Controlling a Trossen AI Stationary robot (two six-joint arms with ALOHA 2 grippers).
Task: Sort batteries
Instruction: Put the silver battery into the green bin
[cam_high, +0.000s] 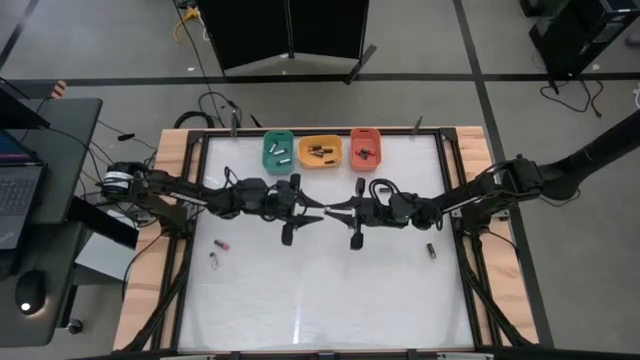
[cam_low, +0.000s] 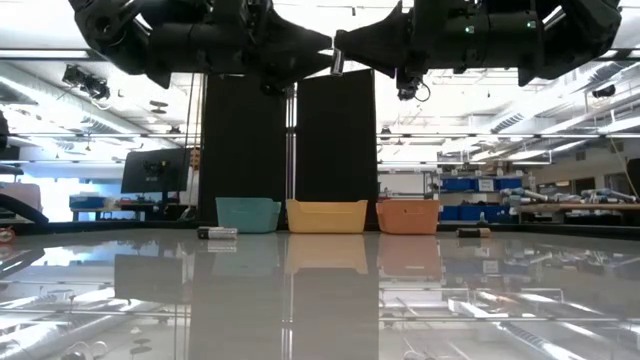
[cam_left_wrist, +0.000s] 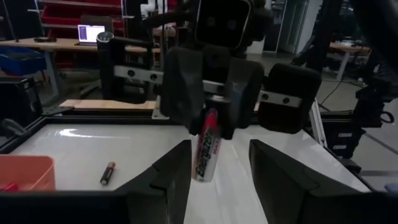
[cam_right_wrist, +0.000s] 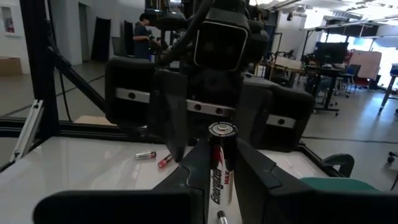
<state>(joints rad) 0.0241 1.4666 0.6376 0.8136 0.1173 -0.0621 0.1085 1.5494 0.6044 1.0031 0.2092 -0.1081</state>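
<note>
Silver-and-black cylindrical battery (cam_right_wrist: 220, 169): light, rigid, slick; pinched near its upper end by right gripper (cam_right_wrist: 219, 177) (left gripper (cam_left_wrist: 214, 171) spread open).

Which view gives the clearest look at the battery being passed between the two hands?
The right wrist view: the battery stands upright, clamped in the right hand, label readable. The left wrist view shows it too, with the left hand open around it. In the low view it is a sliver; in the high view I cannot pick it out.
</note>
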